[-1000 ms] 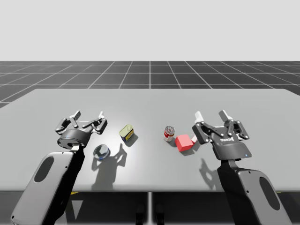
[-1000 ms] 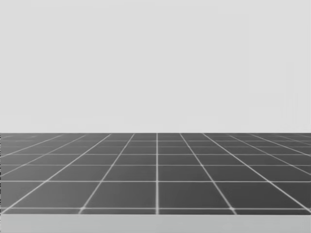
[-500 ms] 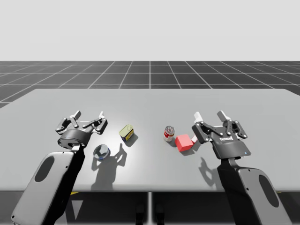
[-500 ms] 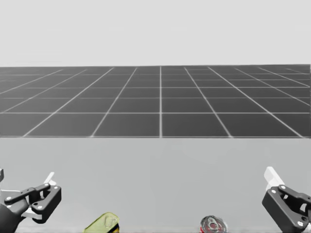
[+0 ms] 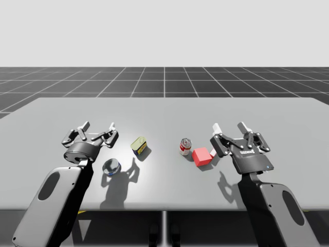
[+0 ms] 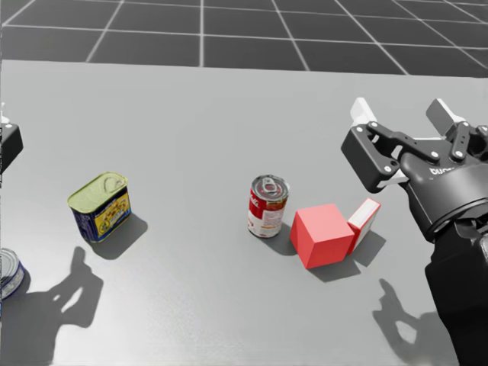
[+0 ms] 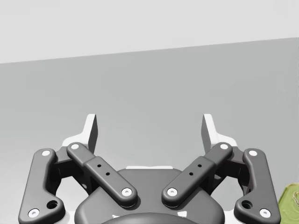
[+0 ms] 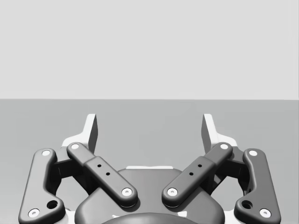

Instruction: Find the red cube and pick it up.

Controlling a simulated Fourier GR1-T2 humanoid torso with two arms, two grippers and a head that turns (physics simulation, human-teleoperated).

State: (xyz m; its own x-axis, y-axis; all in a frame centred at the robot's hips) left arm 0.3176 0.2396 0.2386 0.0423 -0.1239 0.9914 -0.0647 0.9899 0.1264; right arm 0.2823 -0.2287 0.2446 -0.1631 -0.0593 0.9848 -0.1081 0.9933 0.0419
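Note:
The red cube (image 5: 202,156) (image 6: 322,235) rests on the grey table (image 5: 164,110), just right of an upright red-and-white can (image 5: 185,146) (image 6: 268,206). My right gripper (image 5: 230,126) (image 6: 400,114) (image 8: 149,128) hovers open, right of and a little beyond the cube, with nothing between its fingers. A small red-and-white box (image 6: 364,221) leans against the cube's right side. My left gripper (image 5: 97,127) (image 7: 149,128) is open over the table's left part, far from the cube.
A yellow-topped blue tin (image 5: 139,145) (image 6: 101,204) stands left of the can; its edge (image 7: 290,205) shows beside my left gripper. A silvery can (image 5: 111,166) (image 6: 6,273) lies near my left arm. The table's front edge runs beneath both arms.
My head has turned downward, from the floor and horizon to the table with the cube and cans. My right gripper has crept slightly left. The objects have not moved.

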